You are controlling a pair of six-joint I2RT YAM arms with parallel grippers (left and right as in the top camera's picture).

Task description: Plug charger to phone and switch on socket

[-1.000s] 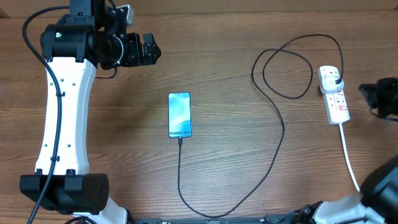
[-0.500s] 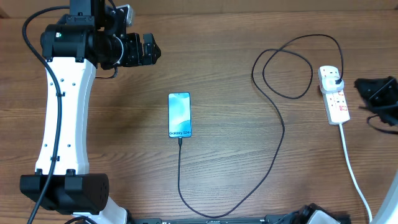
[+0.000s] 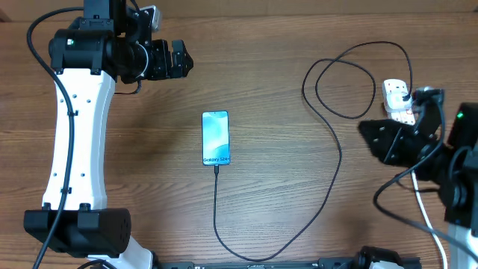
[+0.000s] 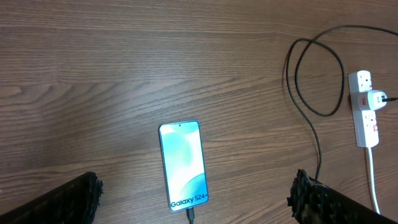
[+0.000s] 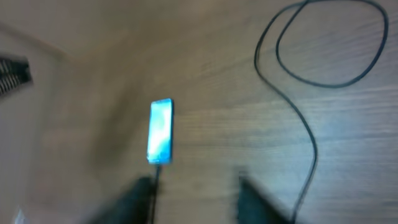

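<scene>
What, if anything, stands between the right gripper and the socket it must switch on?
Nothing separate shows. The right gripper is high above the table, and its arm hides the strip's lower end from overhead. In the left wrist view the strip carries only the charger's plug.

Brown wood-grain surface (image 3: pixel 261 75) was seen in all views; grain was laid left-right; rendered blurred in right wrist view.
</scene>
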